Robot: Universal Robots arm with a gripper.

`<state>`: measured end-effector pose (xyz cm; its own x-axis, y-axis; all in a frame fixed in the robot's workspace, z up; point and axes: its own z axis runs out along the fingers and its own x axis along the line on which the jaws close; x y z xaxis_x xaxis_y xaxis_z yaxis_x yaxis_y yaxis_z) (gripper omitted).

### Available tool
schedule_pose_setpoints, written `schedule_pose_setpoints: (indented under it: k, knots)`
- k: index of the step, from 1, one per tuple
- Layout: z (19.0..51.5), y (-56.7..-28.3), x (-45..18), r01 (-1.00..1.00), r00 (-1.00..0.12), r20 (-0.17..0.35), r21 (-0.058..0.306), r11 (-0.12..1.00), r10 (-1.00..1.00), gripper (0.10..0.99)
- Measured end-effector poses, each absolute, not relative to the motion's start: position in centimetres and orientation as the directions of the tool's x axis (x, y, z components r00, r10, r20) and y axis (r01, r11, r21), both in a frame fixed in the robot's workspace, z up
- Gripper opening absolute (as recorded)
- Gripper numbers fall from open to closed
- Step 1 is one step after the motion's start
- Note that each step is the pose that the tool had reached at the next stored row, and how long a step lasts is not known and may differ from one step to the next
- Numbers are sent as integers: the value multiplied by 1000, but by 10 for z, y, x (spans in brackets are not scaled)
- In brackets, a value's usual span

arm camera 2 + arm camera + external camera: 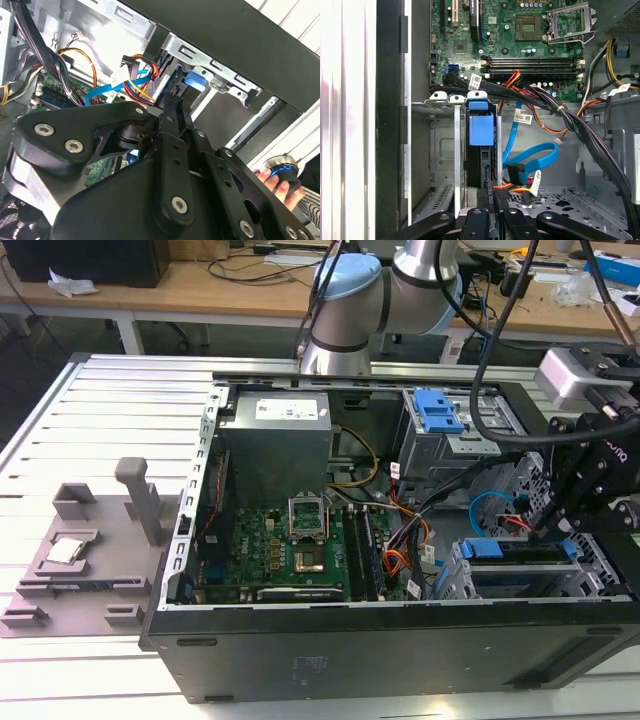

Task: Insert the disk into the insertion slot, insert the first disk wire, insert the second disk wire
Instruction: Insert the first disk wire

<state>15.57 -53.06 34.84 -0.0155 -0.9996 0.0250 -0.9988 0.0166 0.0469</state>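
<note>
The disk [520, 551] sits in the insertion slot [500, 588], a grey cage at the case's front corner on the exterior view's right. In the first wrist view the disk's blue carrier [481, 129] stands edge-on between the slot's metal walls [442, 150]. My gripper [492, 196] is at the disk's end, shut on a black plug with red, orange and yellow wires [512, 187]. A blue flat wire [532, 159] with a black plug hangs loose beside it. The gripper [172, 102] points at the blue carrier [195, 80]. From outside, the gripper [555, 530] hovers just above the slot.
A taller grey cage with a blue latch [440, 412] stands behind the slot. A thick black wire bundle [580, 130] crosses above the motherboard [300, 550]. A grey fixture with a square chip [68, 550] lies outside the case. A person's hand [272, 181] holds a blue-ringed knob.
</note>
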Motion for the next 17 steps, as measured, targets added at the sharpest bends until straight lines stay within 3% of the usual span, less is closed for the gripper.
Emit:
schedule_pose_setpoints:
  k: [17]
  knots:
    - [339,-531,158,-998,-47,18,48,48,-999,176]
